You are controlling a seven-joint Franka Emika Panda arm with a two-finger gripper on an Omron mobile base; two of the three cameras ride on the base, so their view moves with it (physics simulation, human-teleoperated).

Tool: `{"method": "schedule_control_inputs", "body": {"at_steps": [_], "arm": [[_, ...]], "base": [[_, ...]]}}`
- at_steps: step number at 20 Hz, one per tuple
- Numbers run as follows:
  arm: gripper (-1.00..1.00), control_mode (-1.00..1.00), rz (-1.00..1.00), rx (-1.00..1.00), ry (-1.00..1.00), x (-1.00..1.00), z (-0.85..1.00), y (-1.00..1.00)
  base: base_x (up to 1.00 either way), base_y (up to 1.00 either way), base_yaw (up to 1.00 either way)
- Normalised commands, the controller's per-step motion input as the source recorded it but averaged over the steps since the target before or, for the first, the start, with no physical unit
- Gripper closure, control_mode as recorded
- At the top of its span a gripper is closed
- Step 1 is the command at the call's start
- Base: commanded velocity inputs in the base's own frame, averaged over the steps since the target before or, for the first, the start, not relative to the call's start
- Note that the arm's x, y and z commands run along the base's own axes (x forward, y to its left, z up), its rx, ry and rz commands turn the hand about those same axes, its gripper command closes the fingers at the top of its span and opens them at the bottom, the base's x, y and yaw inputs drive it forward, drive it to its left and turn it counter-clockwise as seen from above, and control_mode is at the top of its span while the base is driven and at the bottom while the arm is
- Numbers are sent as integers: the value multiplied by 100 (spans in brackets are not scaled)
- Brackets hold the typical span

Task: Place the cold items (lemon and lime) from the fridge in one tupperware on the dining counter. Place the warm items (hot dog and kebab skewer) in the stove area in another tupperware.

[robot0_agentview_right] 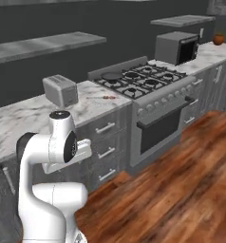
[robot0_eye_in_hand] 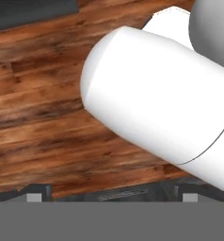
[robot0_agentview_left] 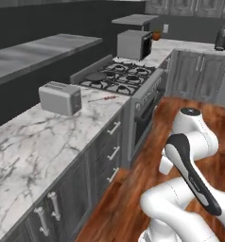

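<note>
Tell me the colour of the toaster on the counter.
Light grey, silvery toaster; it shows best in the left base view.

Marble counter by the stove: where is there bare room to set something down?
Bare marble counter runs from the toaster toward the camera. A narrower strip between toaster and stove holds the kebab skewer. Beyond the stove, the microwave crowds the corner.

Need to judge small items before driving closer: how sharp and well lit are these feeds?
Left base view: soft and low-detail; the skewer beside the toaster is just a thin reddish streak. Right base view: even lighting, dark back wall, the stove is readable, no glare. Hand view: wood floor slightly blurred, fingers open at the bottom edge.
</note>
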Motion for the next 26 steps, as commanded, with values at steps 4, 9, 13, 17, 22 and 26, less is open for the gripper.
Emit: {"method": "schedule_control_inputs", "body": {"at_steps": [4, 9, 13, 17, 22, 26], "arm": [[-100, 100, 0, 0, 0, 0, 0, 0], [-100, 100, 0, 0, 0, 0, 0, 0], [-100, 100, 0, 0, 0, 0, 0, 0], [-100, 100, 0, 0, 0, 0, 0, 0], [-100, 100, 0, 0, 0, 0, 0, 0], [-100, 100, 0, 0, 0, 0, 0, 0]], "base": [[100, -12, 28], [99, -37, 30], [74, -45, 34], [40, -16, 28], [40, -7, 22], [77, -10, 25]]}}
